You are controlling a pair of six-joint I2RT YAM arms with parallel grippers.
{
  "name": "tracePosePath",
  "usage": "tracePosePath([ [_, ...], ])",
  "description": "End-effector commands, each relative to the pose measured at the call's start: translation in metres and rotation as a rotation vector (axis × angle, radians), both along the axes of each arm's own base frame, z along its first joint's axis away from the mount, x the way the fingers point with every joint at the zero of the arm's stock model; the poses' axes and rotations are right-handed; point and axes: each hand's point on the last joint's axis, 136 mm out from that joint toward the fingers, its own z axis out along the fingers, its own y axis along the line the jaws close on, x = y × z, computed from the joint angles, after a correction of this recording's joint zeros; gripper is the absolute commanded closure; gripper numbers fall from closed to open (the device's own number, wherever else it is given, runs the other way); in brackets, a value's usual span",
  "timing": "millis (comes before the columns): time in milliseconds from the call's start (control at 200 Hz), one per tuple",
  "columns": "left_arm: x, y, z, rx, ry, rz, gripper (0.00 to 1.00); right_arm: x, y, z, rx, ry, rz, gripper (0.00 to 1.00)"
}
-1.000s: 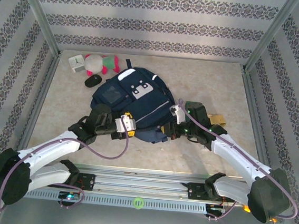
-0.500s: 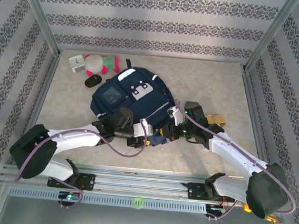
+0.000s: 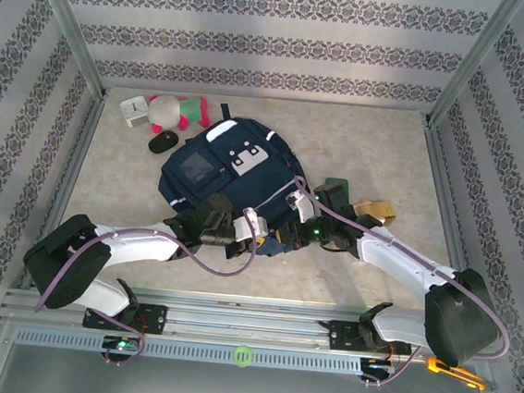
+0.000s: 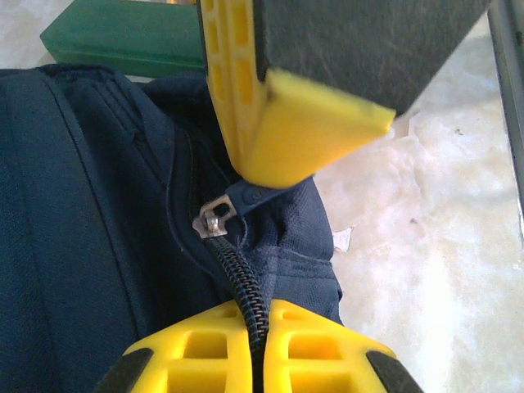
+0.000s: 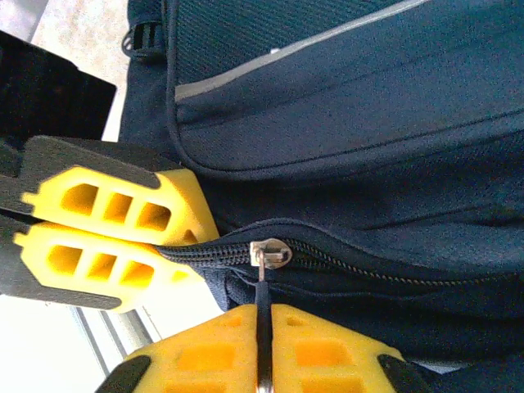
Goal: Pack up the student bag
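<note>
Right wrist view: right gripper (image 5: 262, 352) cut off by the bottom edge. Zip pull (image 5: 262, 315) runs between its pressed-together pads and out of frame.

Left wrist view: left gripper (image 4: 258, 348) also cut by the bottom edge. Zip chain (image 4: 237, 278) vanishes into the pinched seam of its pads. One right-gripper finger (image 4: 286, 139) cropped by the top edge; green box (image 4: 123, 37) cropped there too.

Top view: near edge of the student bag (image 3: 231, 180) buried under both wrists. Tan object (image 3: 378, 210) toward the right edge of the table (image 3: 388, 144), half under the right arm, kind unclear. White item (image 3: 134, 110) in the far-left corner, too small to name.
</note>
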Motion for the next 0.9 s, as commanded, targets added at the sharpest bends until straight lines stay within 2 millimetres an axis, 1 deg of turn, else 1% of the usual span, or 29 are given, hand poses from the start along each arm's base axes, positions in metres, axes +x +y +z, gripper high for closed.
tracePosePath([
  [0,0.003,-0.014,0.047,-0.129,-0.112,-0.035,1.00,0.001,0.003,-0.003,-0.030,-0.014,0.014,0.87],
  [105,0.002,-0.015,0.051,-0.134,-0.119,-0.044,1.00,0.003,0.004,-0.005,-0.039,-0.014,0.012,0.82],
  [210,0.001,-0.015,0.053,-0.137,-0.124,-0.052,1.00,0.004,0.005,-0.005,-0.043,-0.018,0.012,0.82],
  [255,0.001,-0.015,0.053,-0.137,-0.124,-0.052,1.00,0.005,0.005,-0.004,-0.044,-0.020,0.012,0.86],
  [300,0.001,-0.015,0.054,-0.133,-0.127,-0.052,1.00,0.007,0.003,-0.005,-0.059,-0.025,0.003,0.93],
  [340,0.001,-0.013,0.051,-0.116,-0.127,-0.047,1.00,0.009,-0.003,-0.007,-0.096,-0.027,-0.023,1.00],
  [390,0.002,-0.008,0.047,-0.081,-0.133,-0.036,1.00,0.012,-0.013,-0.008,-0.132,-0.023,-0.053,1.00],
  [470,0.002,0.008,0.036,-0.012,-0.133,-0.023,1.00,0.015,-0.033,-0.005,-0.142,0.008,-0.119,1.00],
  [560,0.001,0.035,0.024,0.079,-0.100,0.001,1.00,0.013,-0.050,0.000,-0.124,0.034,-0.162,1.00],
  [660,-0.002,0.069,0.017,0.185,-0.080,0.024,1.00,0.009,-0.059,0.005,-0.104,0.046,-0.168,1.00],
  [764,-0.007,0.101,0.015,0.275,-0.068,0.054,1.00,0.004,-0.052,0.008,-0.066,0.083,-0.139,1.00],
  [819,-0.011,0.112,0.014,0.307,-0.058,0.057,0.97,0.001,-0.041,0.012,-0.025,0.110,-0.113,1.00],
  [854,-0.014,0.115,0.015,0.321,-0.057,0.047,0.93,-0.001,-0.032,0.016,0.002,0.114,-0.087,1.00],
  [894,-0.017,0.115,0.017,0.315,-0.050,0.035,0.81,-0.005,-0.021,0.021,0.023,0.107,-0.050,1.00],
])
